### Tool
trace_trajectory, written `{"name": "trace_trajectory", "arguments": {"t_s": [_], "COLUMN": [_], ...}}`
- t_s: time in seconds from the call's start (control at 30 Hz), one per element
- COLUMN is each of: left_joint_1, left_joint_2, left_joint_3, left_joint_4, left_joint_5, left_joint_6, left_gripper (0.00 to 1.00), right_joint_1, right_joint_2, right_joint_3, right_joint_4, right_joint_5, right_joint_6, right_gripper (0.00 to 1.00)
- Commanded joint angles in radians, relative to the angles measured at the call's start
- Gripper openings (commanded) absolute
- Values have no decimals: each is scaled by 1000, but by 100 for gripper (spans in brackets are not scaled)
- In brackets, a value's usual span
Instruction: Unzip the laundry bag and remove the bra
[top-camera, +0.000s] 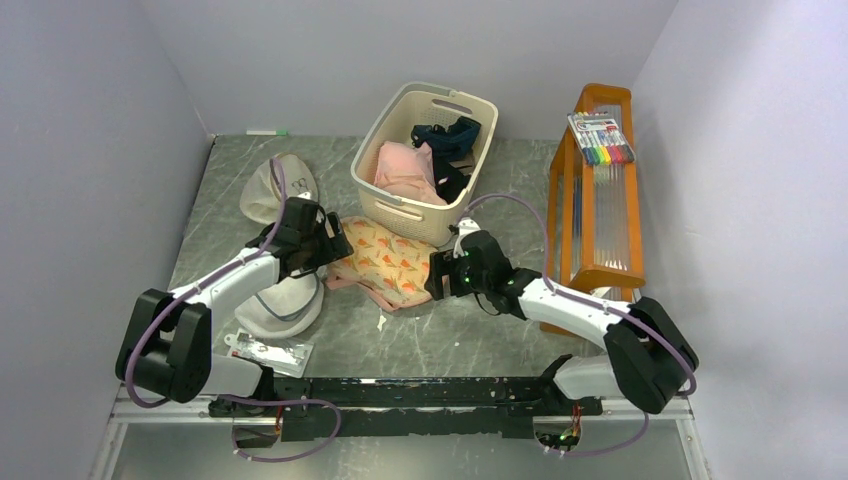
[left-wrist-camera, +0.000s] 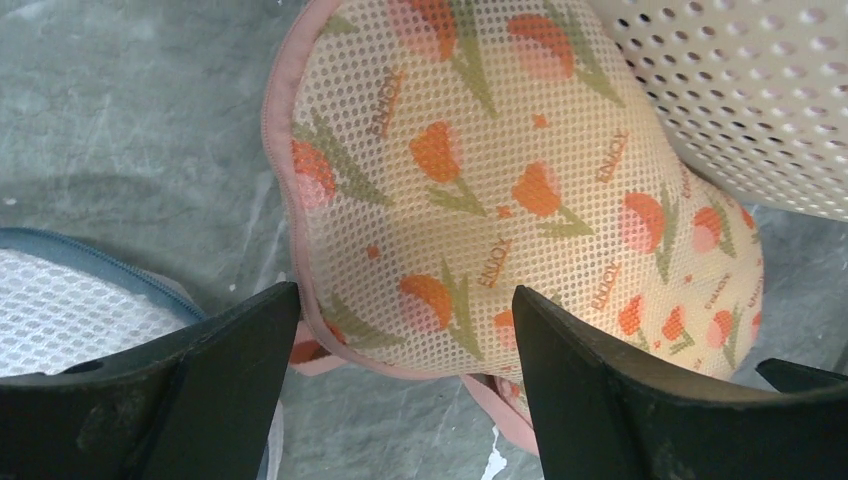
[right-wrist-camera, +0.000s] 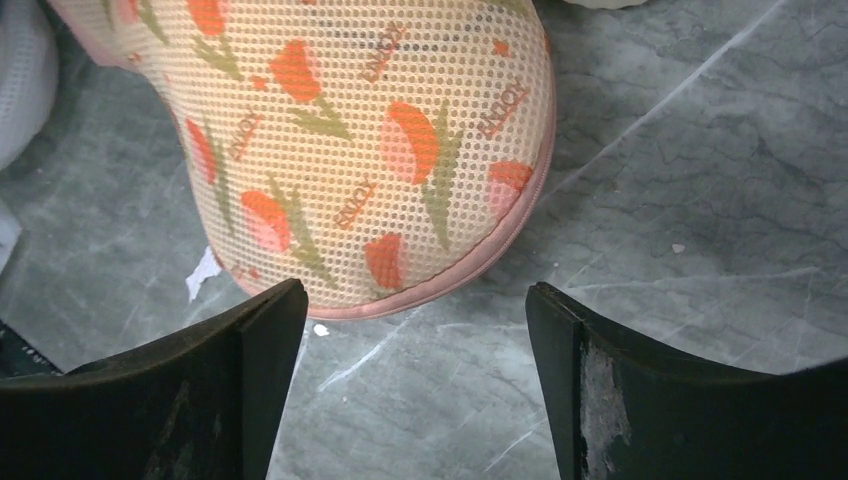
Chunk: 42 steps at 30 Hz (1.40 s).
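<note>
The laundry bag (top-camera: 385, 262), a peach-pink mesh pouch with orange flower-like prints and a pink zip edge, lies flat on the table just in front of the basket. My left gripper (top-camera: 325, 245) hovers at its left end, open. In the left wrist view the laundry bag (left-wrist-camera: 480, 200) fills the middle, its pink edge between the spread fingers of the left gripper (left-wrist-camera: 405, 300). My right gripper (top-camera: 437, 275) stands open at the bag's right end. In the right wrist view the right gripper (right-wrist-camera: 415, 295) has bare table between its fingers, just short of the laundry bag (right-wrist-camera: 370, 150). The bra is hidden.
A cream perforated basket (top-camera: 420, 215) holds a pink garment (top-camera: 405, 170) and a dark navy one (top-camera: 447, 135). White mesh bags (top-camera: 285, 305) lie at the left (top-camera: 275, 190) and under the left arm. An orange rack (top-camera: 595, 200) stands at the right; a plastic packet (top-camera: 270, 350) lies near the left base.
</note>
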<state>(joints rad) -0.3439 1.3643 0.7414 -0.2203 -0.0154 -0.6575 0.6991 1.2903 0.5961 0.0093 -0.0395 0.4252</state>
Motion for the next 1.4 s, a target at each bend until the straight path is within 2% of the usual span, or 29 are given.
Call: {"name": "trace_trajectory", "arguments": {"t_s": [0.0,0.2,0.33,0.5,0.6,0.7,0.8,0.9,1.03,1.23,1.37], "left_joint_1": [5,5,4,-20,-48,-52,-58,-62,-79,-90,-93], "left_joint_2": [-9,23,45,51,38,56,80,91,73,-41,-105], "left_joint_3": [8,14,35,60,66,76,89,100,114,103,62], "left_joint_4": [68,67,58,43,38,36,29,22,-7,-74,-69], "left_joint_5": [59,76,69,39,28,63,66,65,22,-114,-114], "left_joint_6": [4,11,30,41,53,64,70,71,70,54,17], "left_gripper": [89,97,99,97,99,99,98,98,98,99,99], "right_joint_1": [6,18,97,259,285,284,278,258,228,196,188], "right_joint_2": [47,123,127,63,5,-64,-120,-144,-132,-16,77], "right_joint_3": [37,58,57,12,-25,-44,-34,-7,15,44,86], "right_joint_4": [41,84,142,286,345,319,228,127,76,73,75], "right_joint_5": [46,1,-62,-245,-310,-271,-102,65,156,151,148], "right_joint_6": [-39,-66,-73,-76,-49,-75,-102,-116,-104,-63,-65], "right_gripper": [80,66,66,66,69,78,90,96,97,99,97]}}
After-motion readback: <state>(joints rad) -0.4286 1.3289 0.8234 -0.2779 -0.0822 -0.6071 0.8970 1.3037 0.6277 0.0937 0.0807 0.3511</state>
